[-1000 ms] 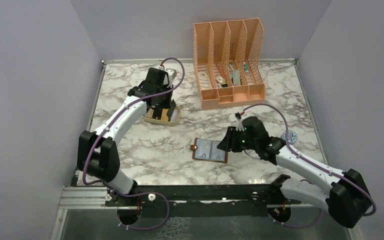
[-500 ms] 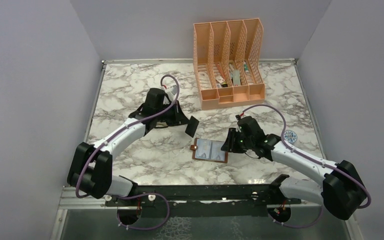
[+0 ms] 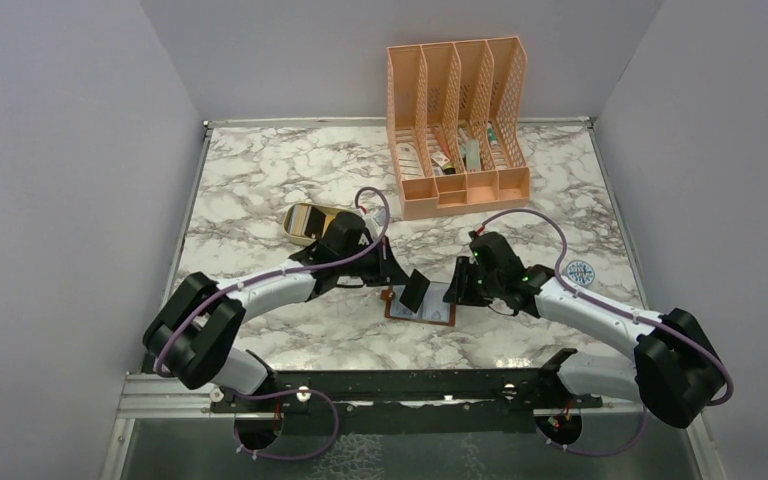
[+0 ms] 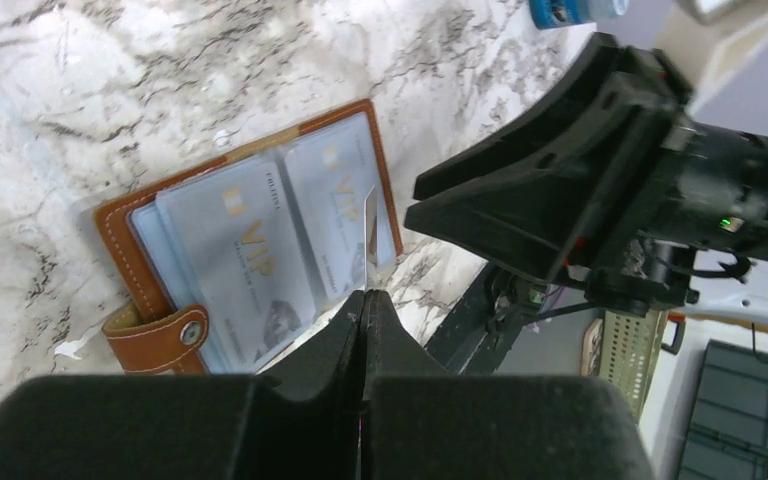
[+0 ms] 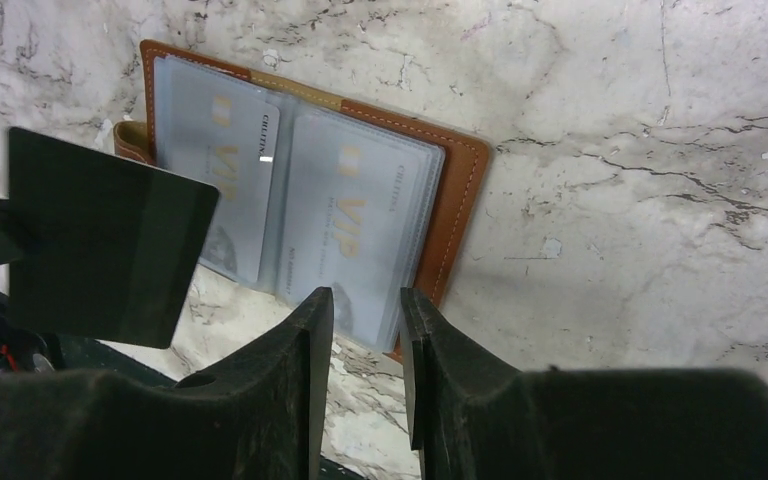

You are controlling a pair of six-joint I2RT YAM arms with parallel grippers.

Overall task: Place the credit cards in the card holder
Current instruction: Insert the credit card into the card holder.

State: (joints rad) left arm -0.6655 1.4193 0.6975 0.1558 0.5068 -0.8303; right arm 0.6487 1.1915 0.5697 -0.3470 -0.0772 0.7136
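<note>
Right wrist view: left pincer point(image 4: 365, 300) clamps a dark card point(image 5: 110, 240) over the open card holder point(image 5: 460, 190). Right pincer point(image 5: 365, 305), narrow and empty, hovers alongside. Risk: card misses pocket, unpinned holder slides.

Dark card point(image 5: 100, 240) hides part of card holder point(image 5: 345, 225).

Bright, even overhead light; a soft shadow lies beside the card holder point(image 5: 310, 210), whose clear pockets glare mildly.
</note>
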